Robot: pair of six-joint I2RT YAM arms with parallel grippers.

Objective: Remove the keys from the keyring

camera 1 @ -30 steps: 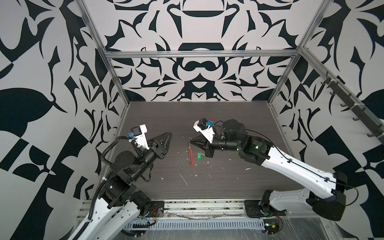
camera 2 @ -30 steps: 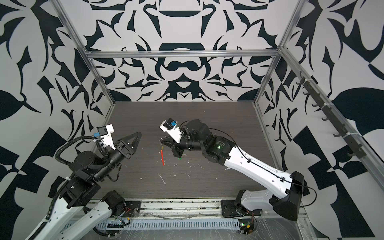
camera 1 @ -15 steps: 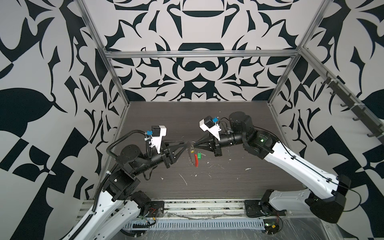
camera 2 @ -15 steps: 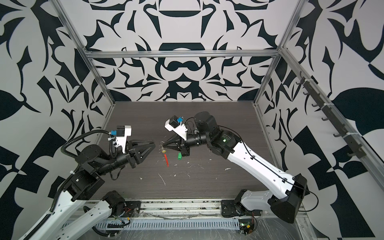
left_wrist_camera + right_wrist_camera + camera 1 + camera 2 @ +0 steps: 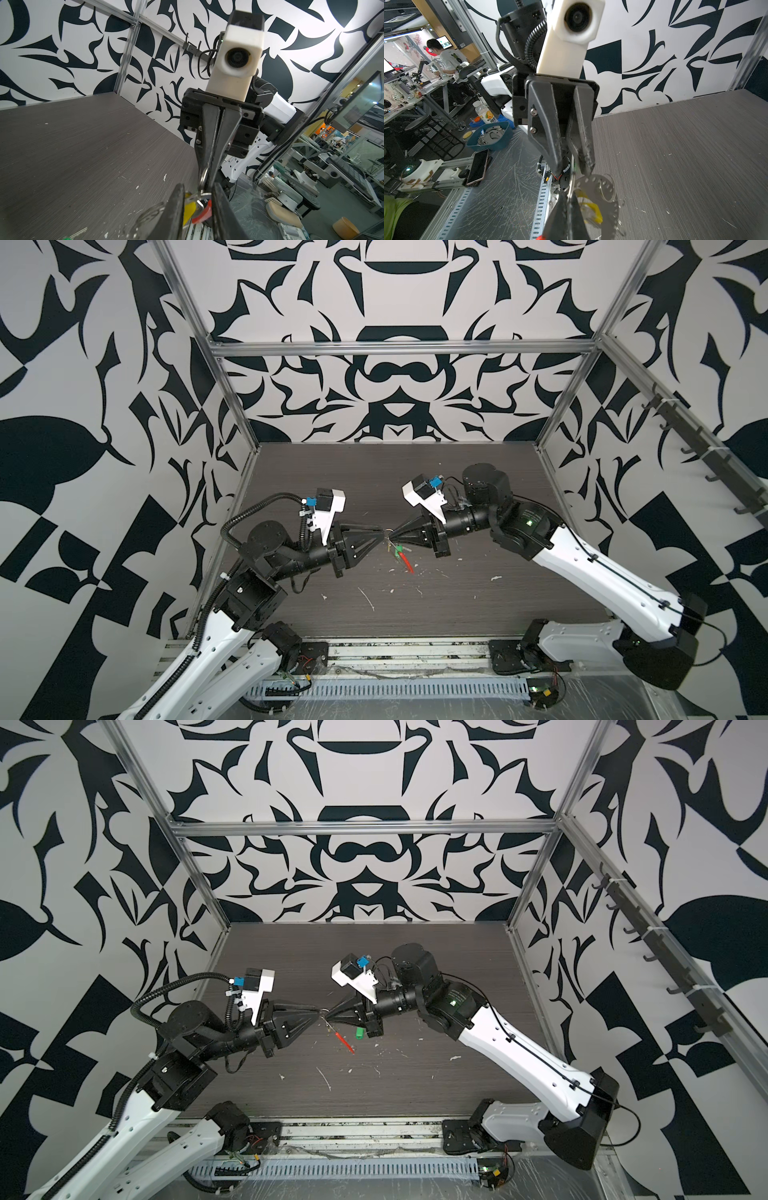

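Tip to tip above a dark grey wood-grain tabletop [image 5: 457, 489], the black right gripper [image 5: 392, 536] is clamped tight on a small silver ring [image 5: 204, 176] of the thin grey wire keyring [image 5: 406, 563]. The keyring hangs clear of the surface, its short red sleeve [image 5: 345, 1042] lowest. The black left gripper [image 5: 572, 172] stands narrowly parted around that ring and the yellow plastic-tagged key [image 5: 590, 209] hanging from it; whether its fingers touch either cannot be told. The bright green plastic-tagged key [image 5: 358, 1033] lies on the tabletop beneath the right gripper, apart from the keyring. White flecks [image 5: 368, 600] dot the surface nearby.
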